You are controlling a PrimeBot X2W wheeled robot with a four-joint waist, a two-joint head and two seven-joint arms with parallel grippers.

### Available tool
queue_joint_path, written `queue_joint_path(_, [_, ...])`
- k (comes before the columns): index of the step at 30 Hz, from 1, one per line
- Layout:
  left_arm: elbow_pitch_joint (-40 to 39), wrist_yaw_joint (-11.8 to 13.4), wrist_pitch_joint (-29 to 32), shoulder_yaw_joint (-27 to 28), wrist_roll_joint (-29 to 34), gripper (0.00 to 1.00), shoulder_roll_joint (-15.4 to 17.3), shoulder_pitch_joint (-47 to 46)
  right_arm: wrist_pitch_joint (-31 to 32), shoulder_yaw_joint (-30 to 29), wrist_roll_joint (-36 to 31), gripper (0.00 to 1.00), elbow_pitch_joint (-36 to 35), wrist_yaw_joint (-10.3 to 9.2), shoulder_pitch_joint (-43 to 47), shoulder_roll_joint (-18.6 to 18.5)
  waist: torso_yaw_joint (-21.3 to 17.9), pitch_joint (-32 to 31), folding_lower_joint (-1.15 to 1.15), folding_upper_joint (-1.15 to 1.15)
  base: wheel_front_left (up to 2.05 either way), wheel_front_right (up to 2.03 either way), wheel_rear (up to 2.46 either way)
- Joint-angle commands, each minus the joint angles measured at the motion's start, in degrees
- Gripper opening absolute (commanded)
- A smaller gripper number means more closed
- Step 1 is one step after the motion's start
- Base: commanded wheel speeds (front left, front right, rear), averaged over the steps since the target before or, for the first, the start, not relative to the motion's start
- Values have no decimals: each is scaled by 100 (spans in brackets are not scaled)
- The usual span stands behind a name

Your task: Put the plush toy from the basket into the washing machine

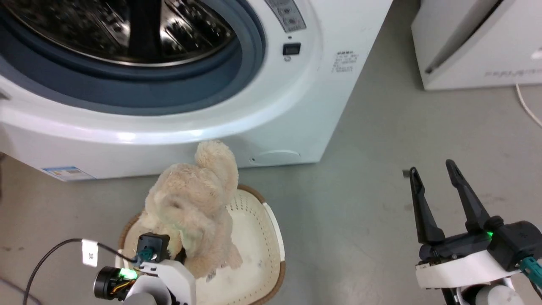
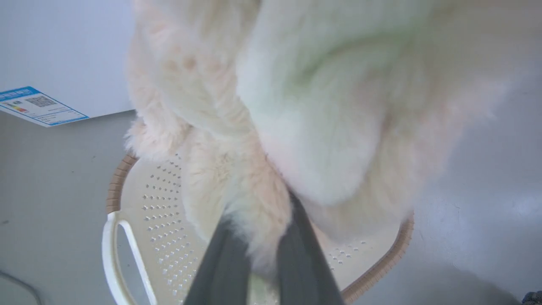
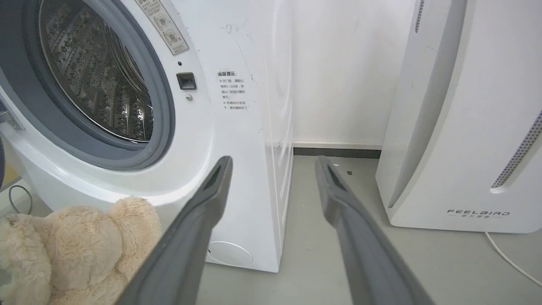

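I recorded my left gripper (image 2: 260, 212) clenched on the plush toy (image 1: 192, 203), with fur pinched between both fingers. The toy stood upright over the basket (image 1: 258, 237); I could not tell whether it touched the bottom. The basket sat just before the washing machine (image 1: 271, 106), whose drum was exposed. My right gripper (image 1: 432, 167) was released, well apart.

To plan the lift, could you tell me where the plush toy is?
Head view, lower left: the plush toy, pinched by the left gripper, sits over the basket before the washing machine.
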Motion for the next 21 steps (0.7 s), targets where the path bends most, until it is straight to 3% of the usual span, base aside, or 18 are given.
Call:
queue_joint_path(1, [-133,55,-31,38,70,0,46,95,-24,9,57,100,28,-5,68,-1,103,-231,1,0,0,0,0])
queue_joint_path(14, [-2630,602,-32,754,991,0,318,1296,-24,1,75,100,137,-5,417,-1,183,-967,1,0,0,0,0])
queue_joint_path(21, [-3906,727,-32,1081,1398,0,425,1624,-24,20,88,100,116,-5,498,-1,165,-1094,1,0,0,0,0])
